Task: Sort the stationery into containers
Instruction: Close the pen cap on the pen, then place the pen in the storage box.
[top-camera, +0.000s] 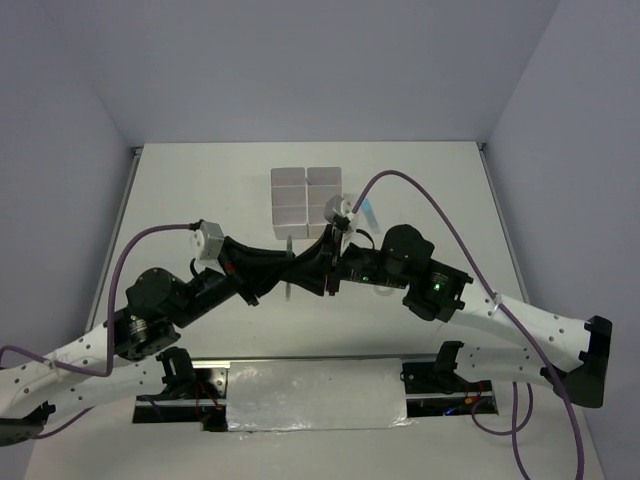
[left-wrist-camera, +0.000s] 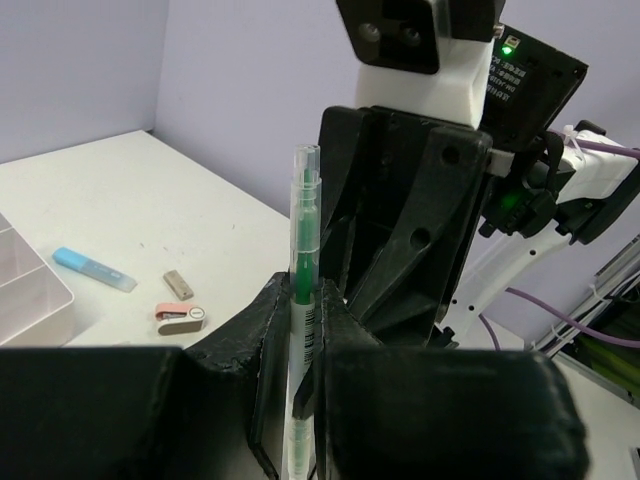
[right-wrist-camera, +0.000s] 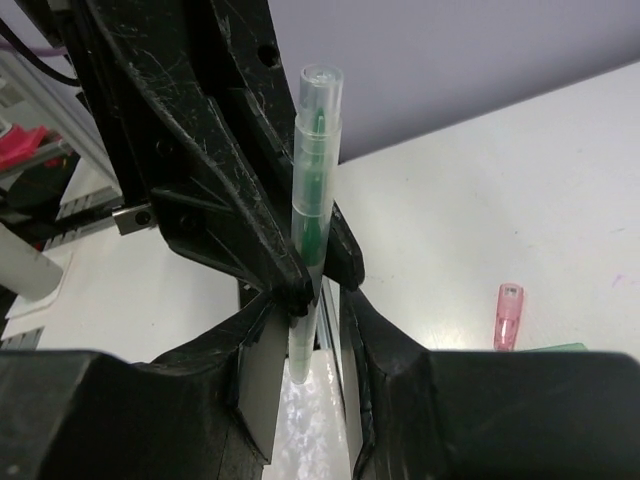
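A thin green pen (left-wrist-camera: 304, 230) with a clear cap stands upright in the air between both grippers. My left gripper (left-wrist-camera: 303, 330) is shut on the green pen's white barrel, its pads pressed against both sides. My right gripper (right-wrist-camera: 305, 340) faces it from the other side with its jaws open, and there is a gap on each side of the pen (right-wrist-camera: 315, 170). From above, the two grippers meet just in front of the containers (top-camera: 305, 200), a white block of square compartments, with the left gripper (top-camera: 290, 268) to the left of the right gripper (top-camera: 325, 265).
On the table lie a light blue marker (left-wrist-camera: 93, 269), a tan eraser (left-wrist-camera: 177, 284) and a small pink clip-like piece (left-wrist-camera: 180, 317), next to a corner of the containers (left-wrist-camera: 30, 290). A pink marker (right-wrist-camera: 508, 316) lies on the table in the right wrist view.
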